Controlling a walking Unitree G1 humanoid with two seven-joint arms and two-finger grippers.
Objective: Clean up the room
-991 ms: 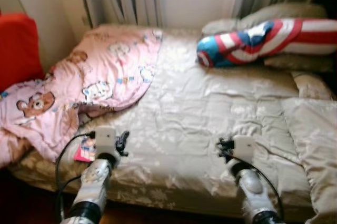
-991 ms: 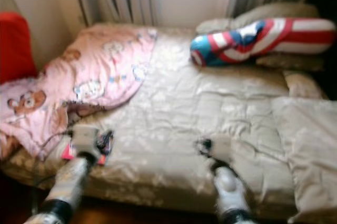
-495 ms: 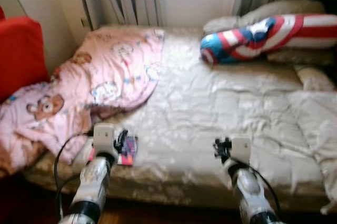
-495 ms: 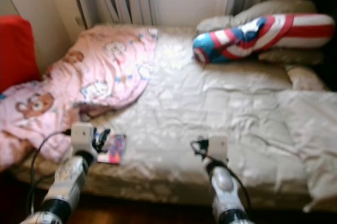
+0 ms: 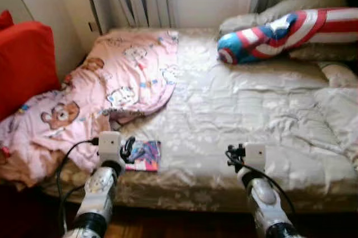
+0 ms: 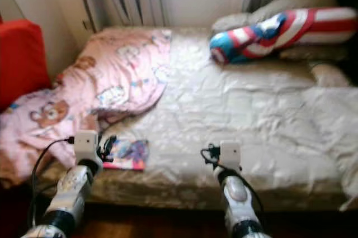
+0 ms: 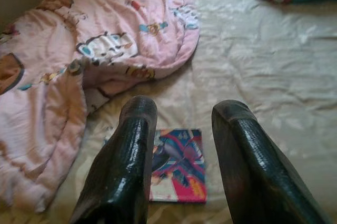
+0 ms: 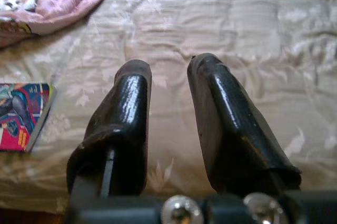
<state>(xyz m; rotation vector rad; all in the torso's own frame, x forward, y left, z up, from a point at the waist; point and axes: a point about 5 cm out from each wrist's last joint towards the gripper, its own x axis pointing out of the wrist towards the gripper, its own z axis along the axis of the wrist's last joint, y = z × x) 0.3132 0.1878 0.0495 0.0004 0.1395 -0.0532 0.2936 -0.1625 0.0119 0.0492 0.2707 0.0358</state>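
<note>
Tidying is barely starting: book (image 5: 143, 156) lying on bed (image 5: 240, 109) beside pink blanket (image 5: 112, 81); left claw (image 7: 181, 124) and right claw (image 8: 168, 77) are hovering parted, holding nothing.

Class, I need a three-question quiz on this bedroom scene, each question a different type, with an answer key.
1. True or false: the left gripper is shut on the comic book.
2. Which lies nearest the book? A) pink blanket B) striped pillow C) red cushion
3. Fill in: the book rests on the ____, near its front edge.

Key: 1 false, its fingers are open above it; 2 A; 3 bed.
</note>
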